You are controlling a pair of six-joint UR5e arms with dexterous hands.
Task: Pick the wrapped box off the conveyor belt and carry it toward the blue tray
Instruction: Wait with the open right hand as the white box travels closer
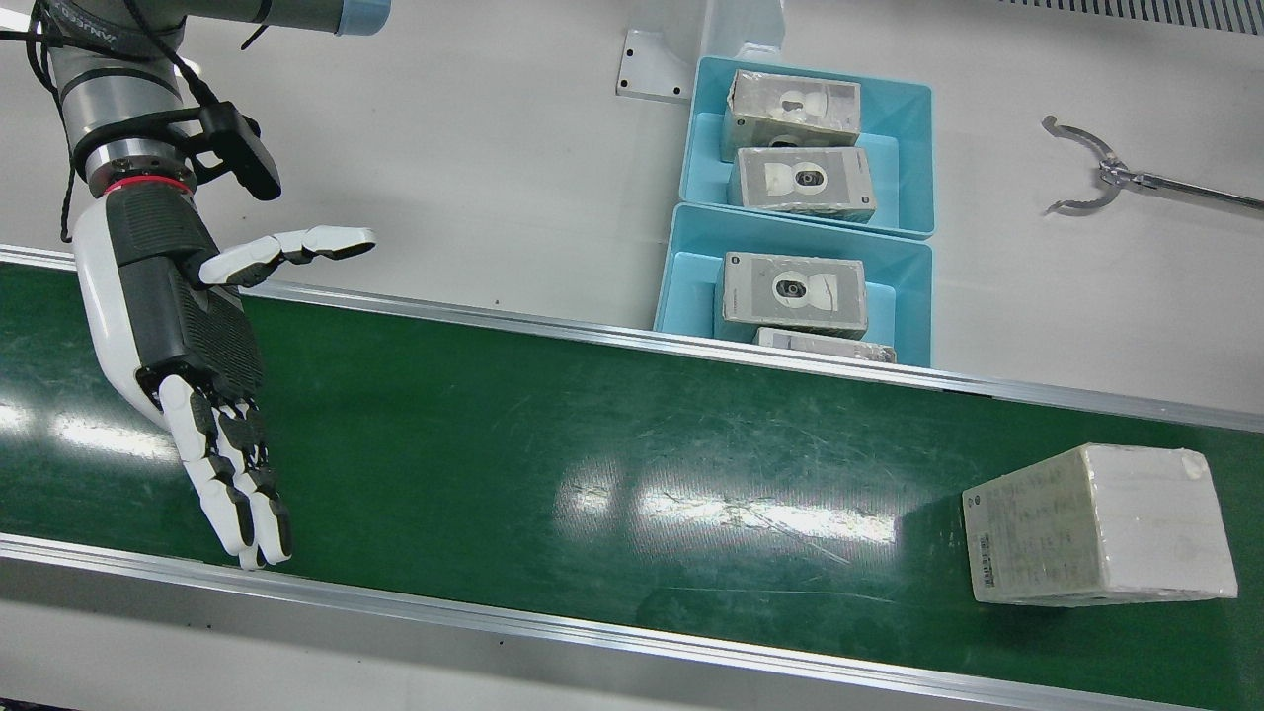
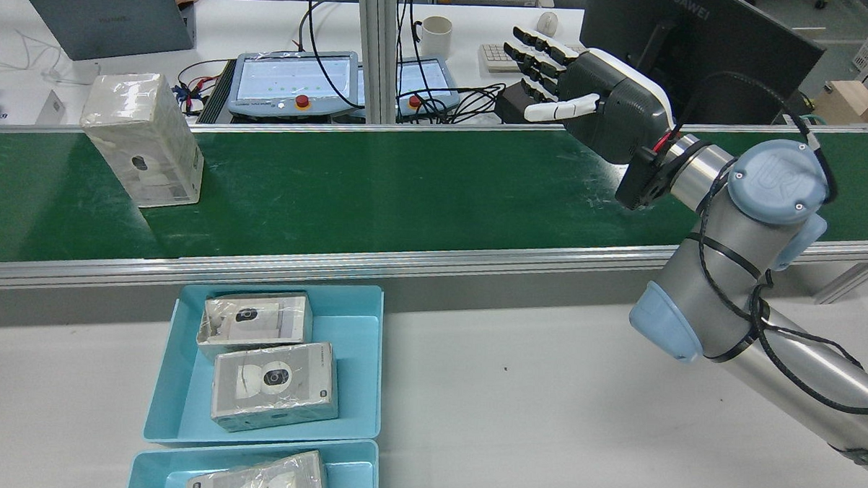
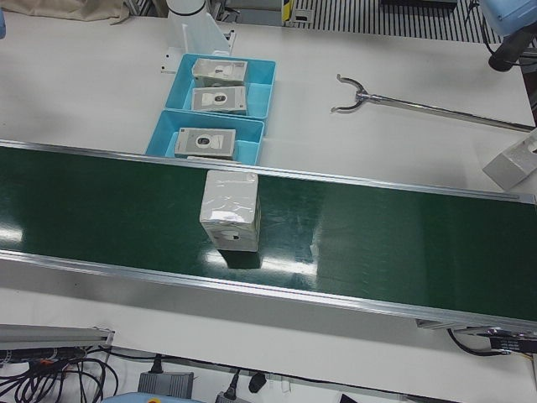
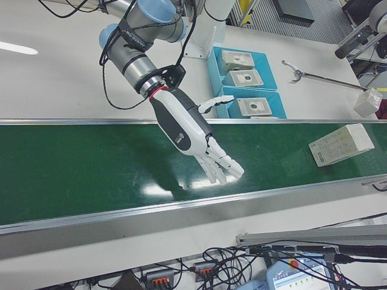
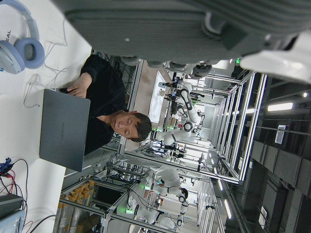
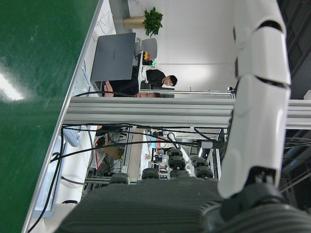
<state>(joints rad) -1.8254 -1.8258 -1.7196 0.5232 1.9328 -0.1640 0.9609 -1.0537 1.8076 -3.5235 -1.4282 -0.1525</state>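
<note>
front view overhead, rear view opposite, sharing conveyor belt (image 1: 592, 434)

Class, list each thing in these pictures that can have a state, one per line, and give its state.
White plastic-wrapped box: lying on the green conveyor belt, untouched.
Right hand: open, above the belt, holding nothing.
Left hand: fingers out of clear sight, state unclear.
Two blue plastic trays: holding wrapped boxes.
Metal grabber tool: lying unused on the table.

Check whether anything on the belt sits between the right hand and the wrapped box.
Nothing visible does. Only bare green conveyor belt lies between the open right hand and the wrapped box, which stands alone toward the belt's other end.
</note>
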